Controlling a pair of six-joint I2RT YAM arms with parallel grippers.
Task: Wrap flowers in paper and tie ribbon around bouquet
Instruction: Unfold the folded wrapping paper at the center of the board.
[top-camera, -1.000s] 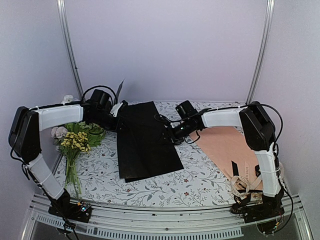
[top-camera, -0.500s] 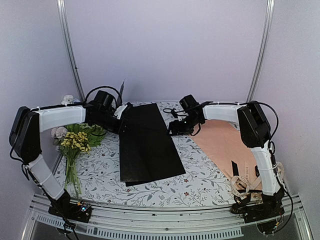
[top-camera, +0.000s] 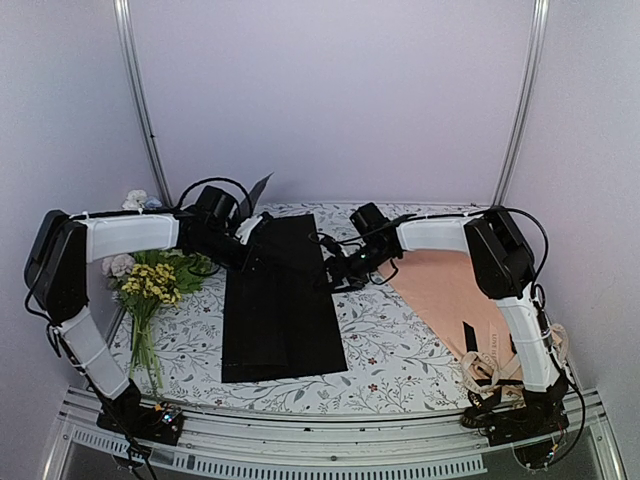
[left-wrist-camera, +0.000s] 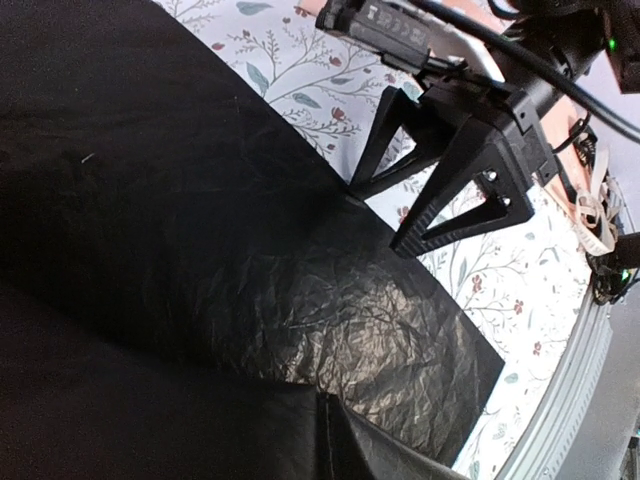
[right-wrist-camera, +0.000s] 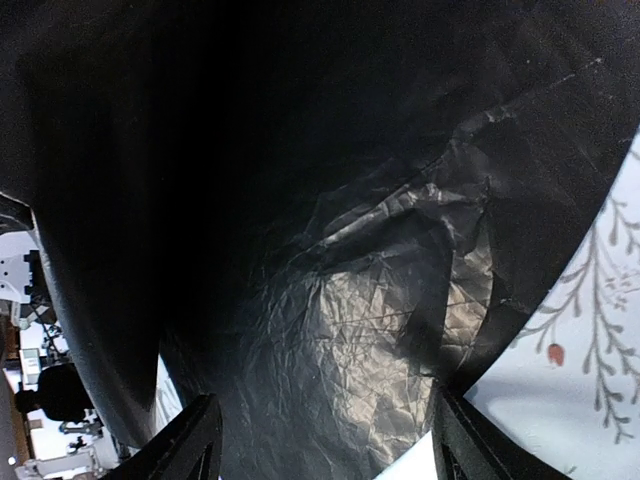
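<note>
Since left gripper (top-camera: 251, 241), clamping black paper (top-camera: 280, 310), dragged it left, right gripper (left-wrist-camera: 374, 218) waits jaws-apart at its edge; sheet nrly placed.

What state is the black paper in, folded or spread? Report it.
Folded: the paper lies doubled on the table, one layer overlapping another in both wrist views, its far corner raised at the left gripper.

A robot test booth in a lab is indicated: a table (top-camera: 400, 370) spread with floral cloth (top-camera: 390, 345) is enclosed by plain pale walls (top-camera: 330, 100) and metal poles (top-camera: 140, 110), and two arms (top-camera: 125, 233) are bolted to an aluminium rail (top-camera: 300, 440).
</note>
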